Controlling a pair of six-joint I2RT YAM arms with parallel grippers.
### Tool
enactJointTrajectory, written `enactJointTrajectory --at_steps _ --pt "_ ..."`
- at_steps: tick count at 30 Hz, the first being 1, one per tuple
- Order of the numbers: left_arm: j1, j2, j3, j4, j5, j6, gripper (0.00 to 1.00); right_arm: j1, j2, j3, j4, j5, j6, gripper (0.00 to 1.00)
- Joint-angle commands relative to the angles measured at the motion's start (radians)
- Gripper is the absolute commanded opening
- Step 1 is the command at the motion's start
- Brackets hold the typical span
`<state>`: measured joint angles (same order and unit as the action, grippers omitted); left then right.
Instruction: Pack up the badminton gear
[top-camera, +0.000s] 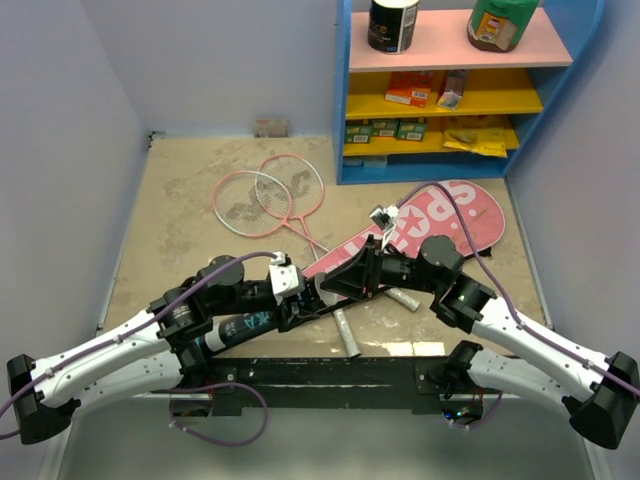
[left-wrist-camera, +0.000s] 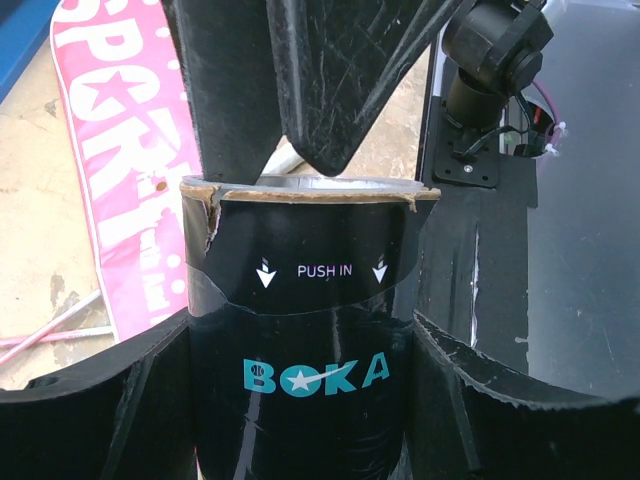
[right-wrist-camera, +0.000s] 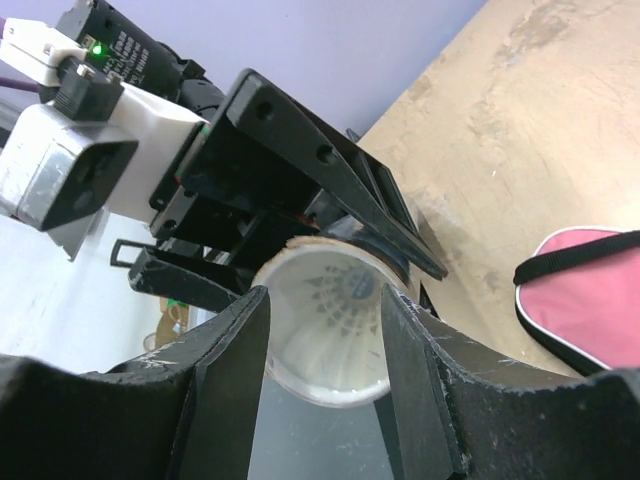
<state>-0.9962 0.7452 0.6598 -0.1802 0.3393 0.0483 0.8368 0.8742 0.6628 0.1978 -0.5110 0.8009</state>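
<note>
Tube (left-wrist-camera: 310, 335) black, lettered BOKA, clamped in left fingers (left-wrist-camera: 90, 420), right fingers (right-wrist-camera: 225, 390) parted at its mouth

The shuttle tube (left-wrist-camera: 300, 390) is showing a glossy black wrap that is catching light, while its rim is looking like raw brown cardboard — torn and rough at one corner — and its inside is looking smooth and pale. The fingers (right-wrist-camera: 225, 390) of the right gripper (right-wrist-camera: 322, 298) are appearing as matt black plastic, scuffed with fine scratches. The pink bag (right-wrist-camera: 590, 290) is looking like matt cloth. The table (top-camera: 180, 220) is showing a mottled, stone-like beige finish.
</note>
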Motion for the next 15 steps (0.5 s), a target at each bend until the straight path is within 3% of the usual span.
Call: enactJointTrajectory --at_steps 1,10,15 --pt "-0.012 -0.04 0.017 0.157 0.041 -0.025 0.0 0.004 -0.02 -0.054 -0.035 0.023 0.017 0.53" --pt "-0.012 -0.044 0.017 0.156 0.024 -0.024 0.0 0.005 -0.072 -0.107 -0.035 0.0 0.038 0.53" --pt "-0.01 -0.033 0.018 0.154 0.024 -0.028 0.0 0.012 -0.023 -0.054 -0.112 0.037 -0.006 0.34"
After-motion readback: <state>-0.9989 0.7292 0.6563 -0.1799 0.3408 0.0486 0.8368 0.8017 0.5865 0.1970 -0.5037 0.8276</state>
